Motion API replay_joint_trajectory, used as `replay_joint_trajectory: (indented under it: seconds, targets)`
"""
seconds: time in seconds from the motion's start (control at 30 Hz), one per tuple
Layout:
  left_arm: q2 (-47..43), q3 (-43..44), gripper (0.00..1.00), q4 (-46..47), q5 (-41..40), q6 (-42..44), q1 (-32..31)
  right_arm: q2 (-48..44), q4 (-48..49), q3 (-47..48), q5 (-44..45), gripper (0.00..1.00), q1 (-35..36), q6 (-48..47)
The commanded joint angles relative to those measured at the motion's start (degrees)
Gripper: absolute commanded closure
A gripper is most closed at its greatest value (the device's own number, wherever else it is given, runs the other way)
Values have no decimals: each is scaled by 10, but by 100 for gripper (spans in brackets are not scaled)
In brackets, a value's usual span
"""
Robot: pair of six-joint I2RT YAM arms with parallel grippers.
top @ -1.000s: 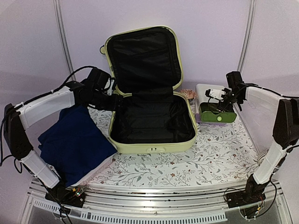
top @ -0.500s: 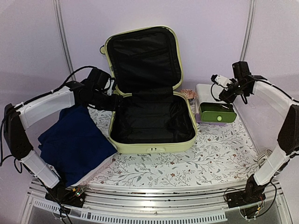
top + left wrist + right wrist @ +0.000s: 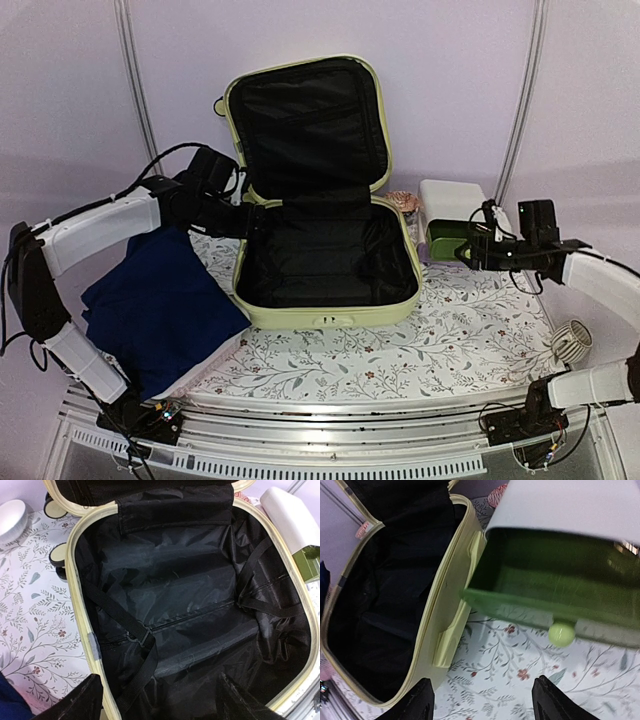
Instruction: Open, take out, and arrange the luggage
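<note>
1. two arms here, and only the right one moved. a second ago the right end effector (image 3: 482, 705) hung high over the white box (image 3: 455, 195). now it's swung sideways, just right of the box and still well above the tabletop (image 3: 450, 330), facing the green drawer (image 3: 545, 615).
2. its fingers spread wider on the way and they're released now, nothing between them.
3. the left end effector (image 3: 157, 707) hasn't budged. it's parked at the left rear corner of the suitcase (image 3: 325, 315), fingers apart and empty, looking down into the case.
4. the suitcase is where it was, in the middle of the tabletop, with the lid standing up toward the back wall. all i can see inside is black lining and straps, so my guess is "open" and "take out" are done and arranging is what's left.
5. the drawer is pulled out, and the part of its inside i can see in the wrist view looks empty. the right arm backing off looks to me like it's finished there.
6. head count:
   - one suitcase, two of its wheels showing
   - one blue cloth (image 3: 160, 300) to its left
   - one white box with one green drawer
   - one white bowl (image 3: 11, 519) by the wheels
</note>
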Motion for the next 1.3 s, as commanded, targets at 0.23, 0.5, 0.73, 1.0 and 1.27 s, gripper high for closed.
replay_joint_trajectory:
  seconds: [0.23, 0.5, 0.73, 1.0, 1.27]
  targets:
    - [-22, -27, 21, 25, 7, -13, -10, -76, 155, -143, -81, 40, -59, 228]
    - [-32, -40, 21, 30, 10, -18, -13, -25, 428, -269, -220, 49, -156, 404]
    - [-39, -61, 21, 41, 9, -24, -15, 52, 539, -288, -221, 50, -156, 458]
    - [-35, -61, 21, 44, 12, -25, -18, 126, 637, -281, -208, 55, -156, 497]
    - [-35, -64, 21, 49, 7, -20, -18, 207, 716, -245, -233, 60, -154, 542]
